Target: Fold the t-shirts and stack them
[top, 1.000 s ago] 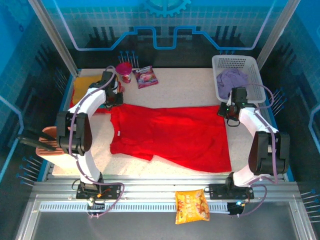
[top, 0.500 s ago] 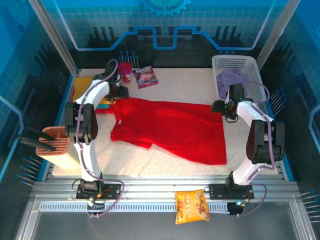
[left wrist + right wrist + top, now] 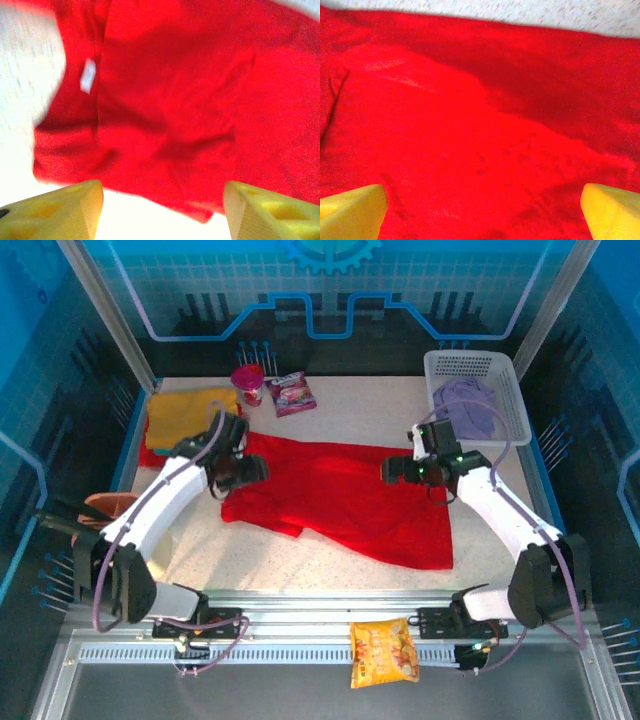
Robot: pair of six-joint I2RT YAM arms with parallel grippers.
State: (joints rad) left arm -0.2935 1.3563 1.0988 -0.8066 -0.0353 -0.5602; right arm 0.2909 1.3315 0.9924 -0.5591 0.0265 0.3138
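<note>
A bright red t-shirt lies spread across the middle of the table, its near edge slanting and slightly rumpled. My left gripper hovers over the shirt's left part, open and holding nothing. In the left wrist view the red cloth shows a white neck tag, and the left gripper has its yellow fingers wide apart. My right gripper hangs open over the shirt's right part; in the right wrist view the right gripper stands above red cloth. A mustard t-shirt lies folded at the back left. A lilac t-shirt sits in the basket.
A white lattice basket stands at the back right. A pink cup and a snack packet are at the back. An orange holder sits at the left edge. An orange-yellow snack bag lies on the front rail.
Both grippers opened and let go of the red shirt's far edge, then swung inward over the shirt. The shirt's far edge had been carried back a little and now lies flat.
</note>
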